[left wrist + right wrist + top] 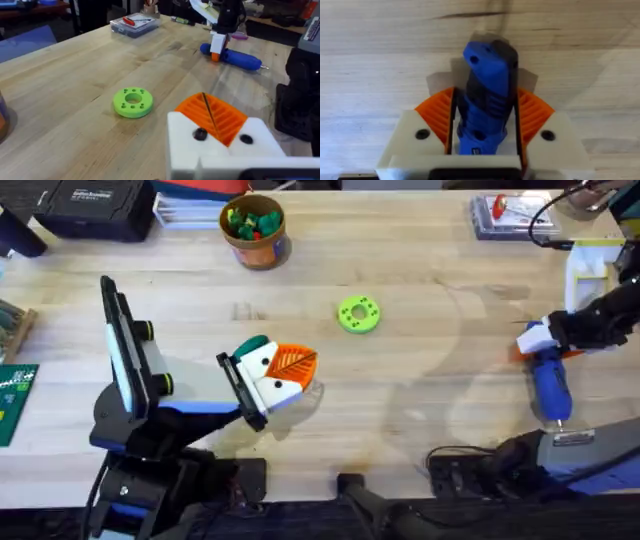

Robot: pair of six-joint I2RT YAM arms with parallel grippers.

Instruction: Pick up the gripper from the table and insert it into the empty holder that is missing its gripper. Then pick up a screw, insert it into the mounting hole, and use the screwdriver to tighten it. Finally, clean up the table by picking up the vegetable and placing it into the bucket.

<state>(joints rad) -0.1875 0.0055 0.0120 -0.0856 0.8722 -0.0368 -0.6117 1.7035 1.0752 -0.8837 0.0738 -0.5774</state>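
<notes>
Left pincer (pixel 285 375) sat low over counter (pixel 420 440) left of centre, orange pads pressed together, nothing between; teal piece showed behind it. One bucket (pixel 254 230) stood at far edge, green and yellow pieces inside. One lime-green disc (pixel 359 314) lay mid-counter. One screwdriver (pixel 549 385) lay flat at right. Right pincer (pixel 485 127) was open around its blue body.
</notes>
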